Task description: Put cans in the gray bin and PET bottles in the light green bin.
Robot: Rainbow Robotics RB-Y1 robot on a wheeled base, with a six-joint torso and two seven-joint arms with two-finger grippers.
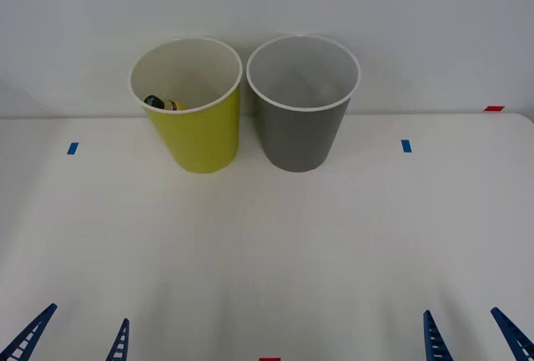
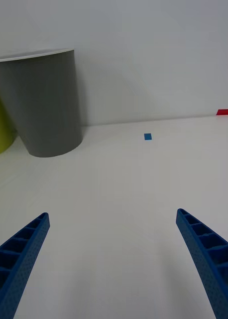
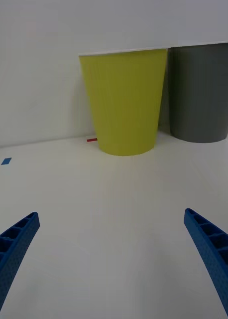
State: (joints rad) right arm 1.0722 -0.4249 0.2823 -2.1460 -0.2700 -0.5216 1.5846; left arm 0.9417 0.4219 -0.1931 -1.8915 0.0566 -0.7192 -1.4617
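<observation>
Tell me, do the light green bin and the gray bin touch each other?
Cannot tell. In the front view the light green bin and the gray bin stand rim to rim, with no plain gap or contact.

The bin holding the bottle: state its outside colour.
Yellow-green, with a white rim, on the light green bin; the front view shows it best.

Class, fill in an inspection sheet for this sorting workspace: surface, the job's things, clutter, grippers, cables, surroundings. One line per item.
Surface: white table, with small blue tape marks and red tape marks.
Job's things: round yellow-green bin and round gray bin upright side by side at the far edge; small yellow bottle with black cap lies inside the yellow-green bin; whether the gray bin holds anything cannot be told.
Clutter: nothing seen.
Grippers: left gripper and right gripper at the near edge, both open, holding nothing.
Cables: nothing seen.
Surroundings: plain white wall.
</observation>
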